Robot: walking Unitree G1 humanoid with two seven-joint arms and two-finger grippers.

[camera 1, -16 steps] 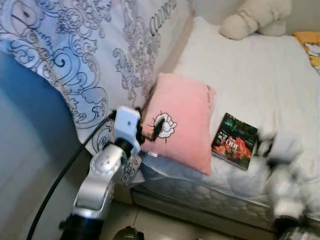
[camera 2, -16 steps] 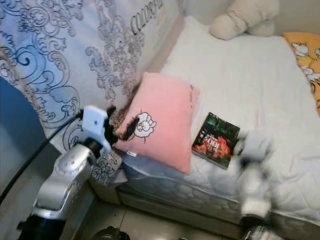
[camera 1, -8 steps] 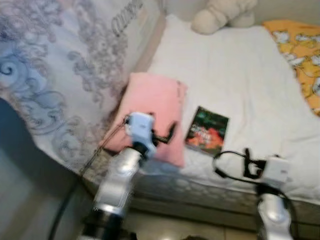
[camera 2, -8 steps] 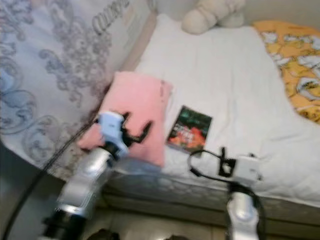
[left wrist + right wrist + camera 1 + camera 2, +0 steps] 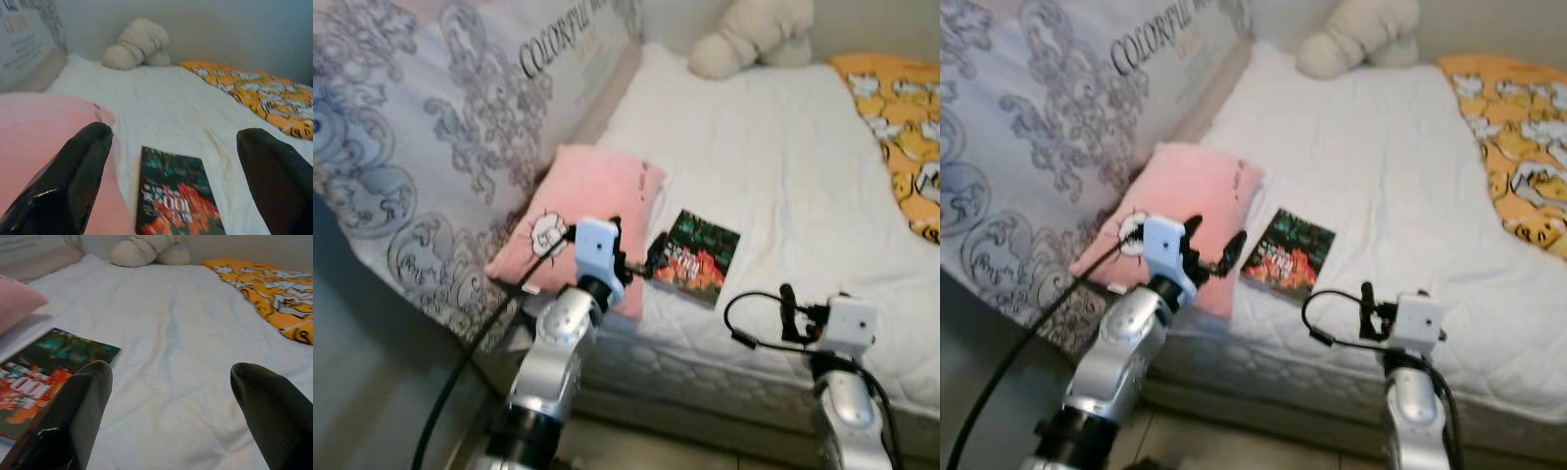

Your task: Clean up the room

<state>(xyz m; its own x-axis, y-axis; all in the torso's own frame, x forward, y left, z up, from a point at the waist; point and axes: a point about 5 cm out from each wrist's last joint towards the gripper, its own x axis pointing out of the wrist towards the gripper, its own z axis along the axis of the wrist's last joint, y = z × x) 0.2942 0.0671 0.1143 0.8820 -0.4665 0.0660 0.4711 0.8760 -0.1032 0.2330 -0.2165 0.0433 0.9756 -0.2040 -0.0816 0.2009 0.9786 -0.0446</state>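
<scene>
1. Scene: a bed [image 5: 773, 166] with a white quilted cover. On it lie a pink pillow [image 5: 582, 211], a book [image 5: 697, 257] with a dark green and red cover, a cream plush toy [image 5: 749, 39] at the far end, and an orange patterned blanket [image 5: 901, 117] along the robot's right edge. A patterned duvet [image 5: 440, 127] hangs at the robot's left.
2. Book position: flat on the cover, just beside the pillow on its right side, near the bed's front edge. Nothing touches it.
3. Left pincer [image 5: 641, 259]: raised over the pillow's near corner, aimed toward the book. Fingers [image 5: 73, 176] stand wide apart in the left wrist view, with the book between them in the line of sight; nothing held.
4. Right pincer [image 5: 1365, 311]: low at the bed's front edge, well apart from the book. In the right wrist view its fingers [image 5: 73, 416] are also spread, empty, with the book off to one side.
5. Progress, as judged: early. No item is lifted or put away; book, pillow, toy and blanket all lie loose on the bed.
6. Remaining, as judged: the book looks the likely first pick for the left arm, then the pillow needs straightening. Where the book belongs cannot be told.
</scene>
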